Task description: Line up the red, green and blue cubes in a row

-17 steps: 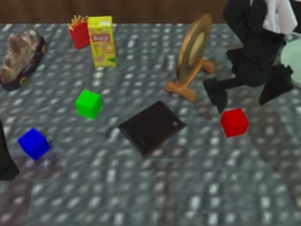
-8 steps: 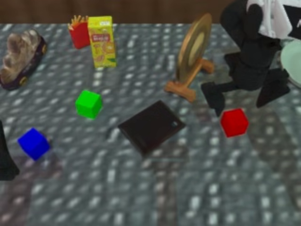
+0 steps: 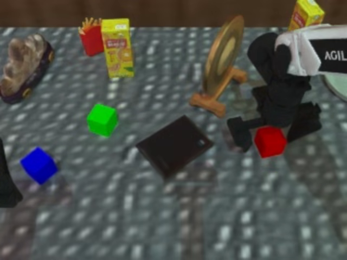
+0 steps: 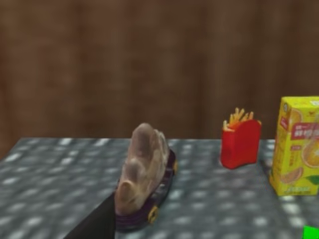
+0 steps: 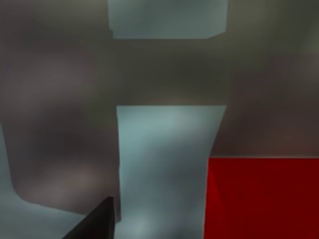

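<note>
A: Where was the right gripper (image 3: 272, 128)?
B: Over the red cube (image 3: 270, 141), right of centre. Fingers apart, one each side of the cube, not clamped on it.

A: Other cubes?
B: Green cube (image 3: 102, 119) left of centre; blue cube (image 3: 39, 164) nearer, by the left edge. All three well apart, no row.

A: What stood between?
B: Dark flat wallet (image 3: 174, 145) mid-table, btwn green and red. Gold plate on wooden stand (image 3: 220, 65) just far-left of the gripper.

A: Far side?
B: Fries carton (image 3: 91, 36) beside a yellow juice box (image 3: 117, 47); bread in a tray (image 3: 23, 66) far left; 2nd juice box (image 3: 306, 13) far right.

A: Left gripper?
B: Left arm (image 3: 6, 181) sat at the left edge, gripper out of shot.
</note>
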Motion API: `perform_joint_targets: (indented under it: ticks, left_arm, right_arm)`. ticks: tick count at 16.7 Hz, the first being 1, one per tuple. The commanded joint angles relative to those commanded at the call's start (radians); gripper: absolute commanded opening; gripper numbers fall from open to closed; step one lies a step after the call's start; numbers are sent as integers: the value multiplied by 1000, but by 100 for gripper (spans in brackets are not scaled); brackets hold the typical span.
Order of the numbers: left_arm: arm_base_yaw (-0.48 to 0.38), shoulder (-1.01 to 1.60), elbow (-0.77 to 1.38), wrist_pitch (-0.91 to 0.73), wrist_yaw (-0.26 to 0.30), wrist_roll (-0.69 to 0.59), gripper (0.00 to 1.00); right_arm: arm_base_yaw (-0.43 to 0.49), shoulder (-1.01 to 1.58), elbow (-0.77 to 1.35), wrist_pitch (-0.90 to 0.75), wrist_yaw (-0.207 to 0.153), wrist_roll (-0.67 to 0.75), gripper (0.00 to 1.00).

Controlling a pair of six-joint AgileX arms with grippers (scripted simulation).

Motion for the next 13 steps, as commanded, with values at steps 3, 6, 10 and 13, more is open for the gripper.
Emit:
perform_joint_targets:
  ticks: [3,6,10,13]
  left_arm:
    - [0,0,0,0,0,0,100]
    - [0,0,0,0,0,0,100]
    - [0,0,0,0,0,0,100]
    - [0,0,0,0,0,0,100]
  right_arm:
    - [0,0,0,0,0,0,100]
    - [0,0,0,0,0,0,77]
    - [0,0,0,0,0,0,47]
    - [0,0,0,0,0,0,25]
